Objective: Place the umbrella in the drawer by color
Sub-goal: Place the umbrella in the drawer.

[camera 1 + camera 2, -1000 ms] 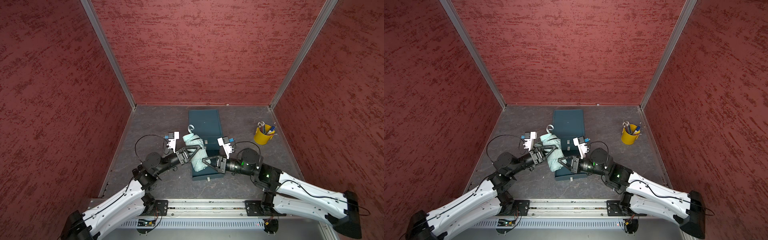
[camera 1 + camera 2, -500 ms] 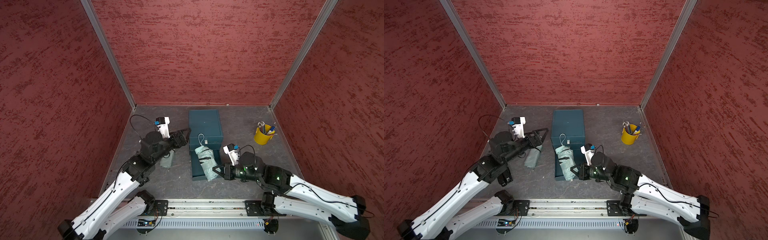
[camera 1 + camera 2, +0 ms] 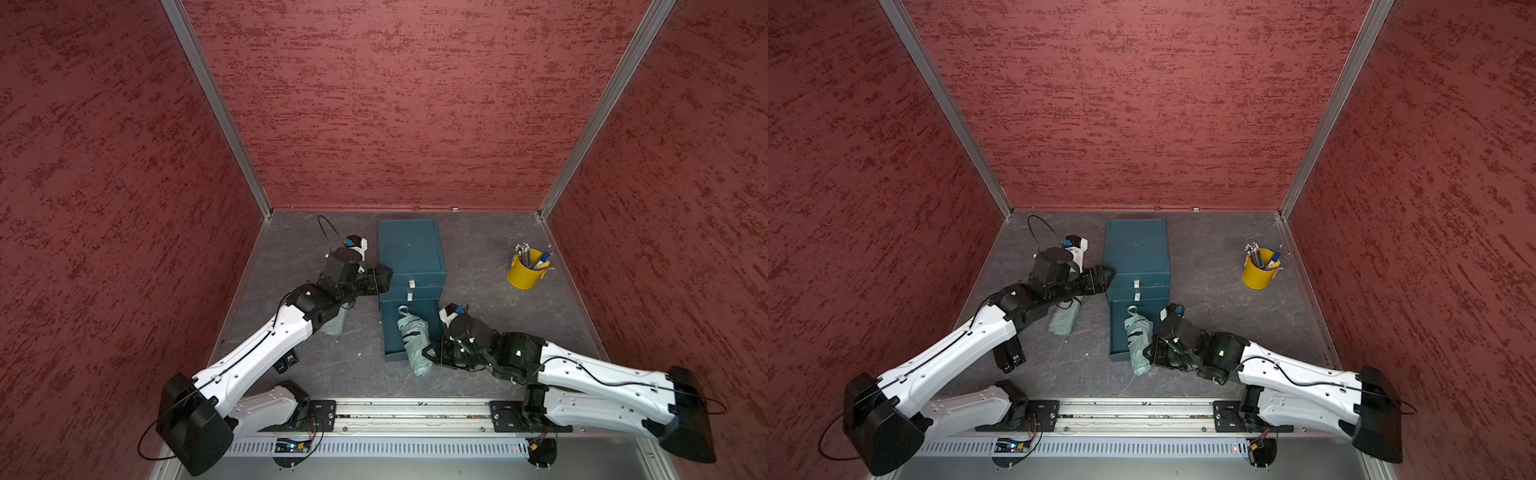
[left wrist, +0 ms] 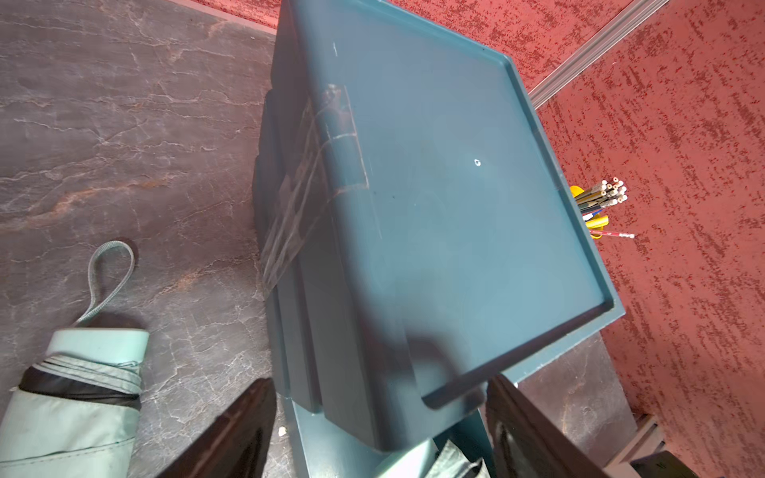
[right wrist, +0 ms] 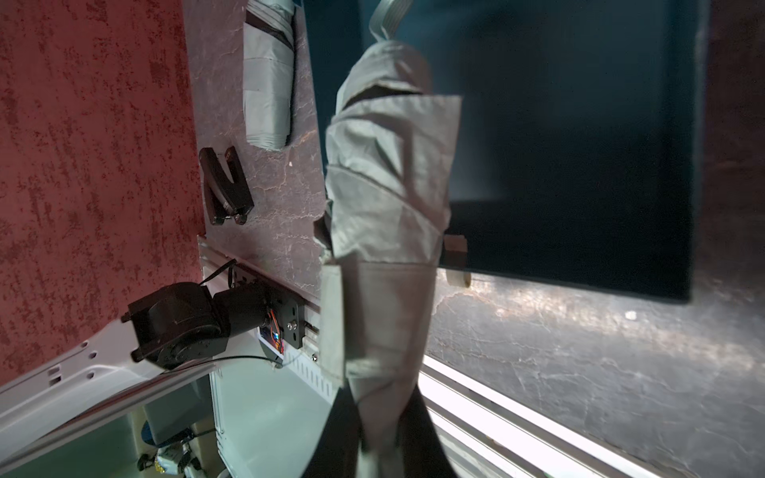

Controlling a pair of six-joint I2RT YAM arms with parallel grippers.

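Left arm (image 3: 270, 345) and right arm (image 3: 615, 370): white shells, chunky black joints. Thin black cables (image 3: 623, 384) run along both, plus a little green light (image 3: 518, 352) on the right one.

From where I stand I count two folded mint-green umbrellas, the umbrella over the drawer (image 3: 412, 338) and the umbrella on the table (image 3: 337, 326), and each has one wrist loop. There is one table (image 3: 478, 257) and on it one teal cabinet (image 3: 409, 249) with three drawers: two are shut and one is the open drawer (image 3: 388, 332). Two small white knobs show on the shut fronts. There is one yellow cup (image 3: 524, 276), and its pencils and pens are packed too tightly to count. I see one small black object (image 3: 286, 362), two robot arms, the left arm (image 3: 266, 345) and the right arm (image 3: 590, 368), and three red walls (image 3: 395, 104).
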